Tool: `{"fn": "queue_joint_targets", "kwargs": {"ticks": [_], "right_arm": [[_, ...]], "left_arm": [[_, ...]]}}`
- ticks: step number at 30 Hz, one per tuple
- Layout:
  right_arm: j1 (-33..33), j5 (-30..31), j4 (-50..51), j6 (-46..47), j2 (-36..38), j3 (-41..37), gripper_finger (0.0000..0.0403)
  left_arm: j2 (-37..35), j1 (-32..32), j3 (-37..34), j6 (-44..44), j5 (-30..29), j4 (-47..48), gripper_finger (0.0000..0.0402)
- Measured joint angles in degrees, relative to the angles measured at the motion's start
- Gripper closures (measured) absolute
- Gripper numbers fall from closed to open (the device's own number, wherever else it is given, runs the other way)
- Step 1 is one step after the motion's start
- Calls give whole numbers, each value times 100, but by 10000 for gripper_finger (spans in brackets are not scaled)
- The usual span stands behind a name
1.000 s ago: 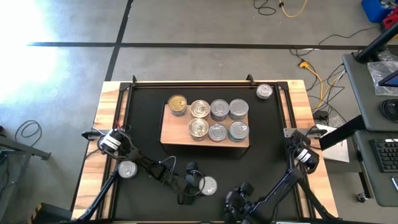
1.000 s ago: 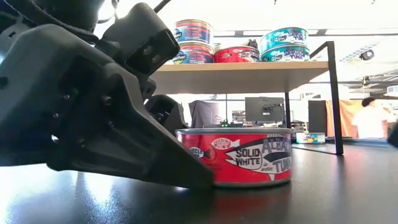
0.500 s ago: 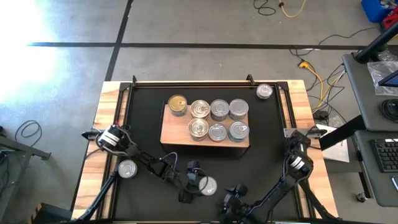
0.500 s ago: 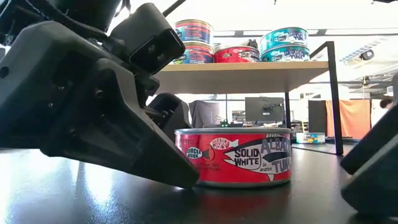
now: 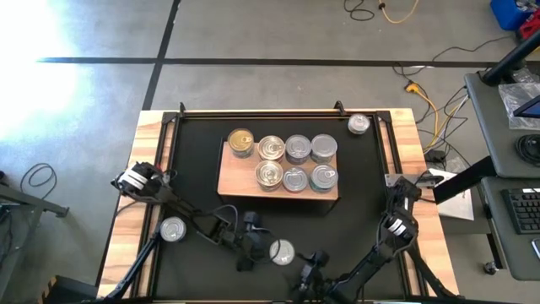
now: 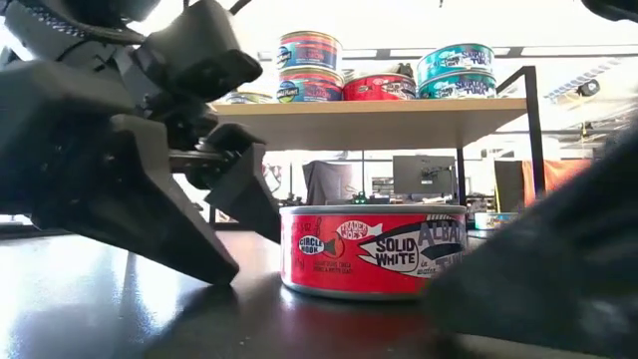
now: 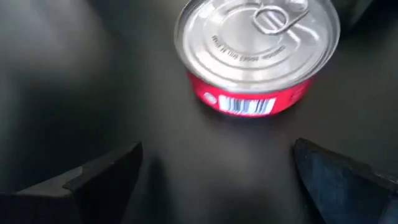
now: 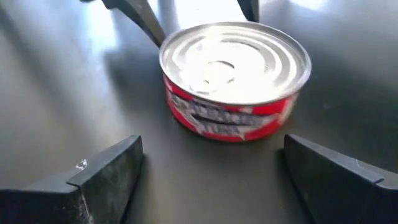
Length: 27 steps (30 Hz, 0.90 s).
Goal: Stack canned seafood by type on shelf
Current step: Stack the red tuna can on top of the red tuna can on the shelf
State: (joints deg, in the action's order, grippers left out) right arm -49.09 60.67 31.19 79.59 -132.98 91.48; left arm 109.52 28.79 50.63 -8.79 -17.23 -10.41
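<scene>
A red tin [image 5: 281, 251] sits on the black mat [image 5: 194, 181] near the front of the counter [image 5: 144, 143], and nobody holds it. The left end effector [image 5: 245, 250] is low on one side of it, with its fingers wide apart. The right end effector [image 5: 307, 268] is low on the other side, and its fingers are wide apart too. The tin shows just past both sets of fingers (not between them).

I think the step in hand is picking up this tin. Only one arm should take it. That arm needs to slide forward until the tin is between its fingers, then squeeze and lift. The other arm should move back, because the two are very close and could bump.

The shelf [image 5: 233, 181] stands in the middle of the mat, well apart from the tin. It holds tins, some stacked two high: a gold-topped tin [image 5: 241, 140] and six silver ones show from above. The low view shows another red tin [image 6: 380, 87] up there, so this one likely goes on top of it.

Two more tins wait: one by the left edge [image 5: 173, 229] and one at the far right corner [image 5: 359, 124]. The mat between the red tin and the shelf is bare. The tin must go up high to clear the shelf's edge.
</scene>
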Motion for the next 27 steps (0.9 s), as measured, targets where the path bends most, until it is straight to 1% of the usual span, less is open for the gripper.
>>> {"fn": "queue_joint_targets", "kwargs": {"ticks": [3,7,10,16,21,23,26,27], "right_arm": [[70,107,-32,-18,-18,0,23],[244,77,140,-16,-18,0,23],[360,51,130,-102,-18,0,23],[514,-8,165,-129,-2,2,23],[634,-26,187,-111,1,0,23],[664,98,157,-122,-11,0,23],[666,593,125,-132,-111,-4,23],[669,661,122,-154,-136,-4,23]], "left_arm": [[-70,-78,-172,54,-178,-158,1],[19,-321,-221,3,-270,-368,11],[194,-417,-134,25,-383,-652,30],[508,-435,198,118,-474,-564,70],[561,-382,299,9,-569,-563,83],[568,-377,329,-81,-581,-563,83],[570,-377,337,-104,-582,-578,84],[575,-377,337,-116,-586,-593,84]]}}
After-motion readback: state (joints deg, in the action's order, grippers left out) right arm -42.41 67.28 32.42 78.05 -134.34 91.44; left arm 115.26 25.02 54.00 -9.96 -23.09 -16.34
